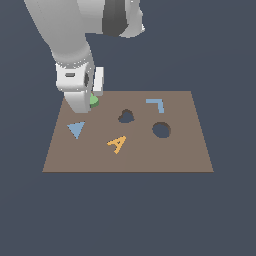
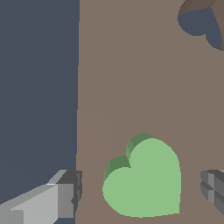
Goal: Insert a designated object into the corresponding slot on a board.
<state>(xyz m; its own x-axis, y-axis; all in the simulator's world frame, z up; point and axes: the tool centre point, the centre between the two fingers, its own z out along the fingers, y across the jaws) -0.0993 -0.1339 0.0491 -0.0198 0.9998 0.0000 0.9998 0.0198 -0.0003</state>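
The gripper (image 1: 91,100) is down low at the far corner of the board (image 1: 175,150) on the exterior view's left, and the green heart block (image 1: 94,100) sits right there between its fingers. From the wrist view the fingers stand apart, one finger (image 2: 52,199) on one side of the green heart block (image 2: 144,181) and the other finger (image 2: 214,188) on the other, each with a gap of bare board between pad and block. So nothing is clamped yet; the block rests flat on the board.

The heart-shaped slot (image 1: 126,116) lies toward four o'clock from the block in the exterior view, near but clearly apart. The round hole (image 1: 161,130) is further on in the same general direction, past the slot.

What worries me is the closing. The pads will meet curved sides, not flat ones, and the gaps look uneven, so the first pad to touch could push or twist the block before the other arrives. A twisted heart would not line up with the slot's lobes and might jam on the rim, or sit tilted half in. A shallow grip could also let it slip on the lift. Overshooting toward the round hole is a lesser risk. The blue triangle (image 1: 76,129) and orange letter A (image 1: 117,144) lie off the path, so I doubt they interfere.
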